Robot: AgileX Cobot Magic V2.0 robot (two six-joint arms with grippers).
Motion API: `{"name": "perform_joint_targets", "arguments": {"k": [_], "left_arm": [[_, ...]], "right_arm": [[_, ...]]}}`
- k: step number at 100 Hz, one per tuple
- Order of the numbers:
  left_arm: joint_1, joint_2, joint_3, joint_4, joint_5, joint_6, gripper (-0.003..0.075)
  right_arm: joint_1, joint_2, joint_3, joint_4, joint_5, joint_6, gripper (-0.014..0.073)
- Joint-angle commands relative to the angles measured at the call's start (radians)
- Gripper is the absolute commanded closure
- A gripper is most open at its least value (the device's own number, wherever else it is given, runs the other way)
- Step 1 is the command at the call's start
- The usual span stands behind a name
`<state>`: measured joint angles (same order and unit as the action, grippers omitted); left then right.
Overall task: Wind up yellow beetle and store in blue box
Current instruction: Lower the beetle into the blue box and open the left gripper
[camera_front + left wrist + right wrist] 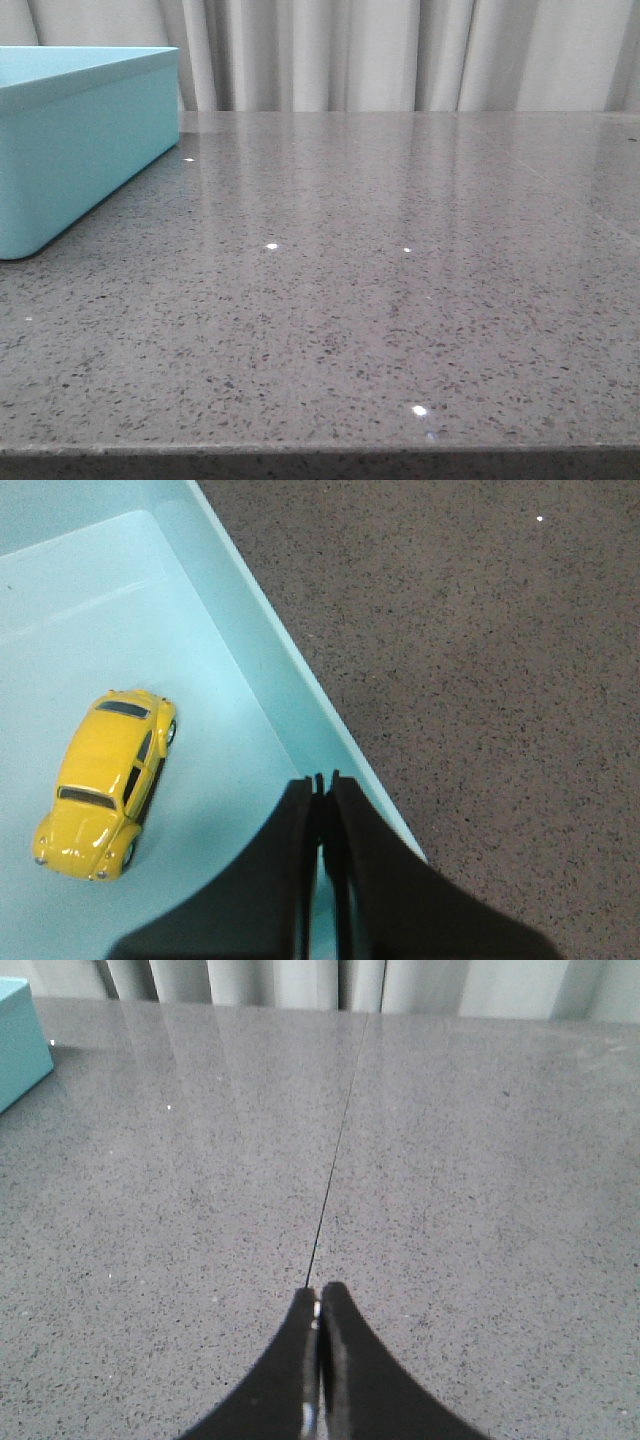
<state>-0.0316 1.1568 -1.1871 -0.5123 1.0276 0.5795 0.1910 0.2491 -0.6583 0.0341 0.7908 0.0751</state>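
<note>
Grey speckled table (400, 300) lies under both my arms. My left gripper (322, 778) hangs pressed together, empty, above the blue box (260, 670), where the yellow beetle (105, 783) sits. My right gripper (319, 1292) is likewise closed.

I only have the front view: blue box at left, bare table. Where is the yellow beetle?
Observer: The left wrist view shows the yellow beetle lying inside the blue box, on its wheels.
Operator: Is the left gripper holding it?
Observer: No. The left gripper is shut on nothing, above the box's wall, apart from the car.
Operator: And the right gripper?
Observer: The right gripper is shut too, over the gray table, with only the box's corner in its view.
</note>
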Motion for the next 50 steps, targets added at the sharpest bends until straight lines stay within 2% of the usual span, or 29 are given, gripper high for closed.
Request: {"name": "perform_joint_targets", "arguments": {"k": [1, 22, 50], "left_arm": [[0.002, -0.092, 0.041, -0.048, -0.088, -0.010, 0.0739], [0.002, -0.276, 0.247, -0.048, -0.184, -0.010, 0.0739], [0.002, -0.520, 0.481, -0.055, -0.197, -0.010, 0.0739]], "right_arm": [[0.001, -0.037, 0.022, -0.007, -0.112, -0.010, 0.0657], [0.001, -0.146, 0.113, -0.007, -0.134, -0.010, 0.0657], [0.001, -0.206, 0.188, -0.010, -0.232, -0.010, 0.0657]]}}
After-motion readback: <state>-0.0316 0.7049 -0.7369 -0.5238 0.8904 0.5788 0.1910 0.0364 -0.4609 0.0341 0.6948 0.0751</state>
